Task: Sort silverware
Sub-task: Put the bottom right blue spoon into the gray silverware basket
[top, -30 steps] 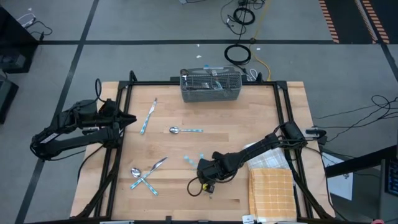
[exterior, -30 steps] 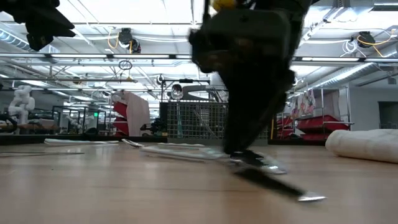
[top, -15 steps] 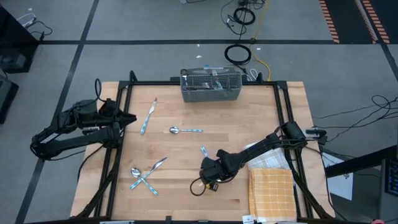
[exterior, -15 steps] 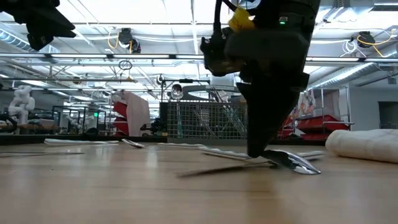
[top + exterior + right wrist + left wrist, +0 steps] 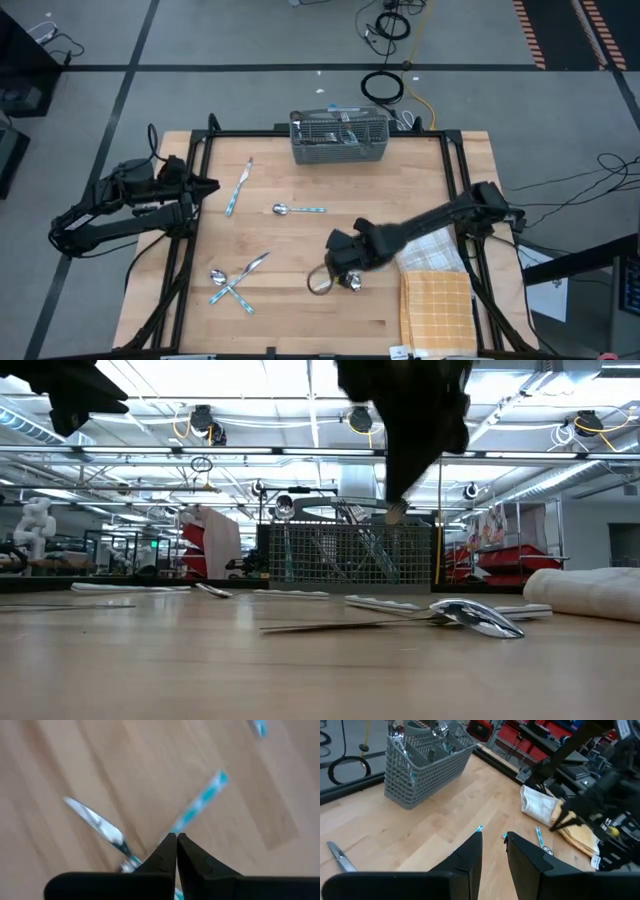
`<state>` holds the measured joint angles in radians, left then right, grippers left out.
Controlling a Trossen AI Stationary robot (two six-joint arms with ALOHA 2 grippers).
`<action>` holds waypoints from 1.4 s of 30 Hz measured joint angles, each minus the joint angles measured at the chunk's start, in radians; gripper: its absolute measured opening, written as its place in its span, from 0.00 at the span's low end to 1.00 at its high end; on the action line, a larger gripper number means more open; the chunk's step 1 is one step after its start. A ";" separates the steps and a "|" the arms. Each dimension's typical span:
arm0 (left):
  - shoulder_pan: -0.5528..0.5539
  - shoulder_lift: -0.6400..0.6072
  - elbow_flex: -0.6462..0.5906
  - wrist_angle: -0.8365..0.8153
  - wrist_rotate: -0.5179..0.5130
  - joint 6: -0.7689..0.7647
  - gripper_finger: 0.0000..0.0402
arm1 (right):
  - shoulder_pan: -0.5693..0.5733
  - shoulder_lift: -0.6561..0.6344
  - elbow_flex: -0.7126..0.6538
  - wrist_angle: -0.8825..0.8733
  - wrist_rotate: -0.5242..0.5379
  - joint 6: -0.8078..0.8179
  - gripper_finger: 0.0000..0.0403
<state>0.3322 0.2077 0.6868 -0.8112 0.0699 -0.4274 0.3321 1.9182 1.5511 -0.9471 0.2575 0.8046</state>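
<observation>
My right gripper (image 5: 394,510) hangs shut, well above the table top, with nothing between its tips. Under it a spoon (image 5: 470,618) lies flat on the wood. In the right wrist view the spoon's light blue handle (image 5: 200,802) shows past the shut fingers (image 5: 176,837), and its bowl (image 5: 352,283) shows in the high view. The grey mesh caddy (image 5: 338,138) stands at the far edge with a few pieces in it. My left gripper (image 5: 493,840) waits part open and empty over the table's left side.
More silverware lies on the table: a knife (image 5: 238,187) at the far left, a spoon (image 5: 298,209) in the middle, and a crossed cluster (image 5: 235,282) at the near left. An orange checked cloth (image 5: 437,310) lies at the near right. A dark cable loop (image 5: 318,283) hangs by the right gripper.
My right gripper has risen from the table top to well above it. A knife beneath it swung round, from pointing toward the near edge to lying crosswise, and stays on the table.
</observation>
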 joint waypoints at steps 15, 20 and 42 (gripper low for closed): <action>0.000 0.000 0.000 -0.008 0.000 0.025 0.24 | -0.062 0.080 -0.001 -0.030 -0.211 0.132 0.47; 0.000 0.000 0.000 -0.010 0.000 0.026 0.24 | -0.049 0.117 -0.003 -0.009 -0.213 0.178 0.49; 0.000 0.000 0.000 -0.013 0.000 0.050 0.24 | -0.030 0.274 0.006 0.017 -0.298 0.235 0.13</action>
<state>0.3323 0.2077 0.6868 -0.8244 0.0700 -0.3774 0.3025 2.1918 1.5575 -0.9304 -0.0405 1.0395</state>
